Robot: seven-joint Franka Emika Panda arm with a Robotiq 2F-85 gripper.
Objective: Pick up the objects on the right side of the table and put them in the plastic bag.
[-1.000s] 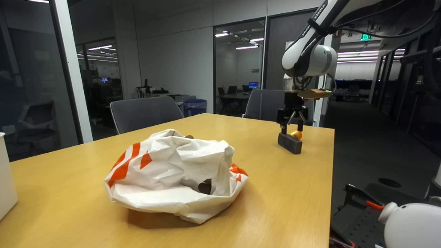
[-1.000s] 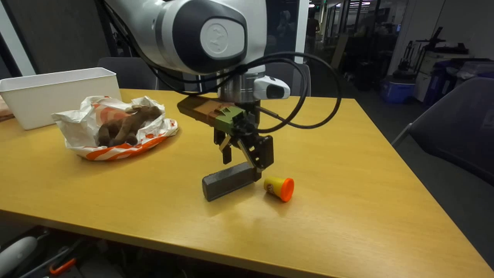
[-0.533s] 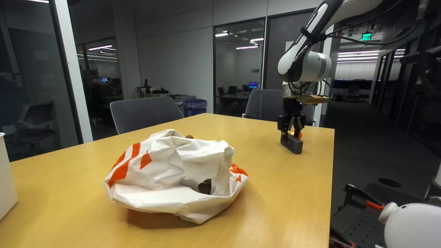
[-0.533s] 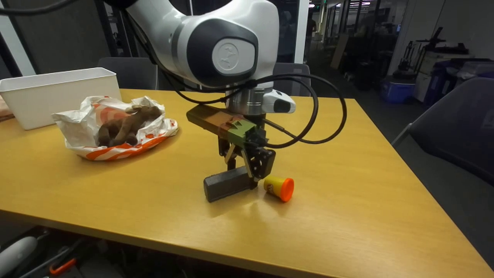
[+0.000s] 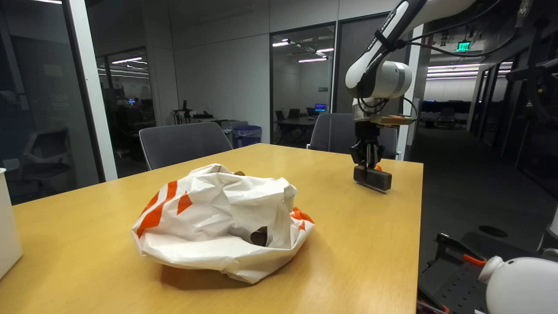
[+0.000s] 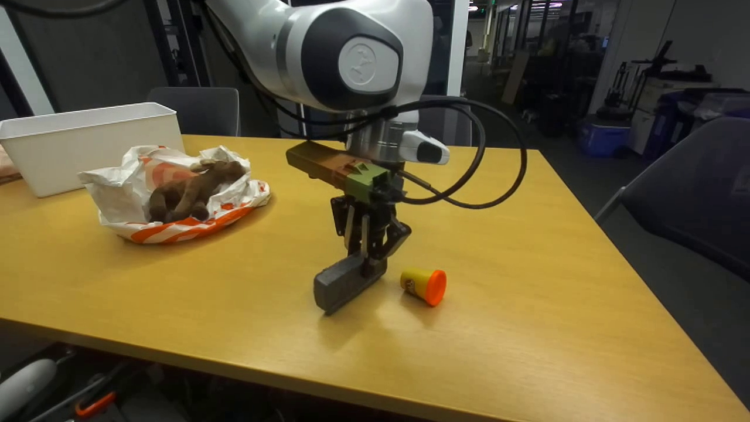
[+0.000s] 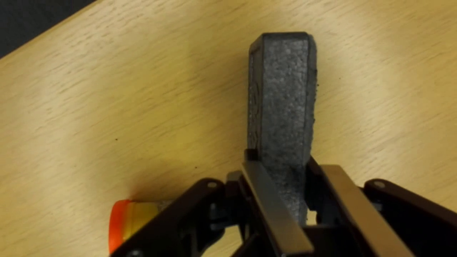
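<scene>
In the wrist view a dark grey block runs between the fingers of my gripper, one finger against each long side. Both exterior views show the gripper shut on one end of the block, which looks slightly tilted; whether it is off the table I cannot tell. Beside the gripper, apart from it, a yellow tub with an orange lid lies on its side. The white plastic bag with orange patches lies farther along the table, its mouth spread around a brown plush animal.
A long white bin stands behind the bag. Grey chairs line the table's sides. A table edge runs close to the block, with dark floor beyond. Loops of black cable hang from the arm.
My gripper came down over the block, then its fingers closed on it. The block has turned a little, and the arm has risen slightly since half a second ago. Tub and bag stayed put.
</scene>
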